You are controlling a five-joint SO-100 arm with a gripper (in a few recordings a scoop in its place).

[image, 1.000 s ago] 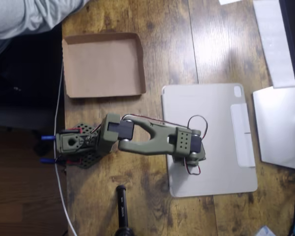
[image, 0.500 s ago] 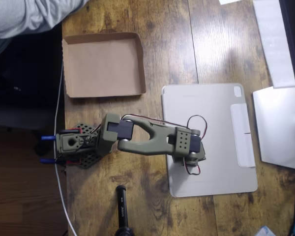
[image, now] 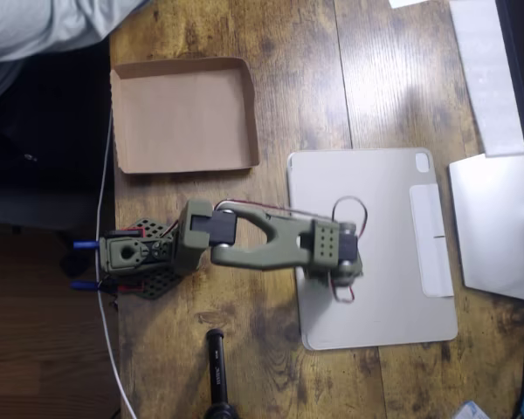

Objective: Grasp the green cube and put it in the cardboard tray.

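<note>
The cardboard tray (image: 183, 118) lies on the wooden table at the upper left, its brown floor bare. My olive-green arm (image: 262, 249) reaches right from its base (image: 135, 257). Its wrist hangs over the lower left part of the grey tablet cover (image: 393, 218). The gripper (image: 334, 278) points down under the wrist, so its fingers are hidden from above. The green cube is hidden. I cannot tell whether the gripper holds anything.
A black cylindrical object (image: 217, 371) lies near the bottom edge below the arm. White sheets and a white stand (image: 498, 227) fill the right side. A person's grey sleeve (image: 44, 26) is at the top left. A white cable (image: 105, 262) runs along the table's left edge.
The wrist has shifted slightly left and up over the tablet cover. The tray has not moved.
</note>
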